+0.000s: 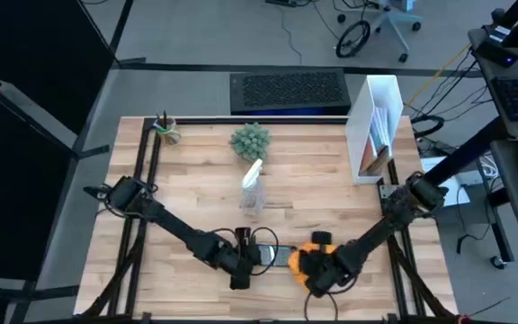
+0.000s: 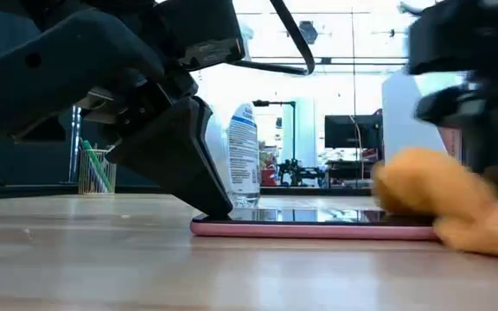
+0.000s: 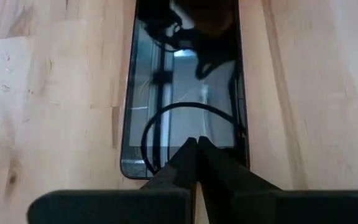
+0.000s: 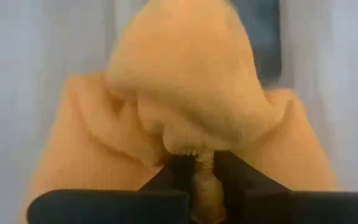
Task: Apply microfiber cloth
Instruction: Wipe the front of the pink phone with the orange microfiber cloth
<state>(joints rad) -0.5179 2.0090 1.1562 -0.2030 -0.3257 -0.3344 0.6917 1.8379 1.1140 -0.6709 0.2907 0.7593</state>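
Cloth, the soft orange microfiber cloth (image 4: 185,99), looked light and floppy, pinched at a fold by the right gripper (image 4: 202,169) on the phone (image 3: 185,93), which the left gripper (image 3: 196,149), fingers together, probably pinned.

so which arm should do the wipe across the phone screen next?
Right. The right gripper is shut on the microfiber cloth, which sits at one end of the phone. The left gripper is shut, tips pressing on the phone's other end, so it looks better placed to steady it.
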